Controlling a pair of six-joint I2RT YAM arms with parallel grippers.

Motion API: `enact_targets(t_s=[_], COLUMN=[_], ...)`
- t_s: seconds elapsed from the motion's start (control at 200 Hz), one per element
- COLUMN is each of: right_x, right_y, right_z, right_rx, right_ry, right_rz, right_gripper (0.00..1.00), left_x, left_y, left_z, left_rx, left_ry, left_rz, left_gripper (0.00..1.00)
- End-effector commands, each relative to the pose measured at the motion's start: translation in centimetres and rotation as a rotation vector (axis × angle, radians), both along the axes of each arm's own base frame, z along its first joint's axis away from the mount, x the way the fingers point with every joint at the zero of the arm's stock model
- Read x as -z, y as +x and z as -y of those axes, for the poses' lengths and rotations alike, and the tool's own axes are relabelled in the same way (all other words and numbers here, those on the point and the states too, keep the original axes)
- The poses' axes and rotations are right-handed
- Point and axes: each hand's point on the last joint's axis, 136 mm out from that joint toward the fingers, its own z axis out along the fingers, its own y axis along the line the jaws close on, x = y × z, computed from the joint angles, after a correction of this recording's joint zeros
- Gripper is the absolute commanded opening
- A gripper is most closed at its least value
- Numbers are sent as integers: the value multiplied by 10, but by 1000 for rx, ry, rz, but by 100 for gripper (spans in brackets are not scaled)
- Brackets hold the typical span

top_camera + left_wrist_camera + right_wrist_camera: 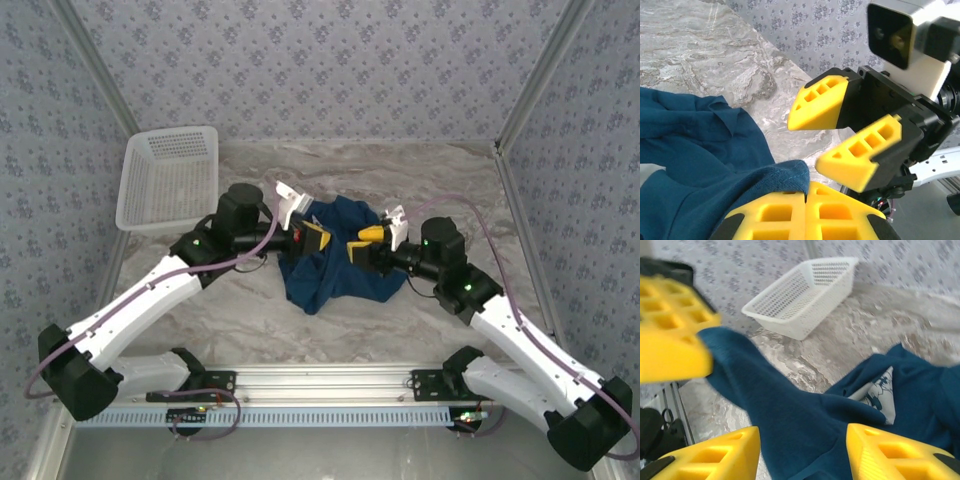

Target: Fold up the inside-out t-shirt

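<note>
As folding seemingly needs an edge lifted, the dark navy-blue cloth t-shirt (335, 275), central on the marbled grey table (400, 170), is clamped by the left gripper (806, 195); the right gripper (802, 450) is held parted beside it.

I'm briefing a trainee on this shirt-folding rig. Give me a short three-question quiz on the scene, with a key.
1. True or false: the right gripper is shut.
2. Which gripper pinches the dark navy-blue cloth t-shirt? A) left gripper B) right gripper C) neither
3. Where does the white plastic lattice basket stand, seen from the top camera?

Key
1. False: its yellow fingers stand apart.
2. A: it is shut on a fold of the cloth.
3. At the far left, apart from the t-shirt.
</note>
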Motion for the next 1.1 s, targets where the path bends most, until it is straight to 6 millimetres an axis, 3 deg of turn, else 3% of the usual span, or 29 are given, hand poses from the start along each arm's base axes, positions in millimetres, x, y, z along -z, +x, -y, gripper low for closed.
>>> enact_targets(t_s=[0.0,0.1,0.395,0.43,0.56,0.585,0.635,0.734,0.884,1.019,1.099], right_x=[-11,-15,3,7,10,9,7,3,0,1,1], right_y=[-19,-21,-5,-2,0,1,4,10,19,21,21], right_z=[-14,-24,-54,-55,-52,-49,-43,-29,-17,-12,-10], right_rx=[-165,-187,-225,-221,-200,-188,-155,-93,-40,-25,-18], right_ry=[-42,-29,-74,-81,-50,-38,-6,65,189,221,226], right_rz=[133,166,165,160,96,85,54,-17,-115,-144,-146], right_gripper=[53,53,53,45,0,0,0,0,0,0,0], left_x=[-5,-5,-6,-7,-7,-5,-2,15,40,64,72], left_y=[-5,-5,-12,-12,-4,1,14,35,19,9,15], left_z=[-4,-2,4,4,0,-4,-13,-39,-38,-18,-10], left_rx=[-2,0,43,46,13,-16,-86,-250,-205,-138,-139], left_ry=[27,26,2,-1,-3,2,13,86,54,85,79], left_rz=[-56,-96,-140,-140,-132,-130,-121,-52,-18,-51,-75], left_gripper=[0,0,0,0,0,4,20,38,50,50,50])
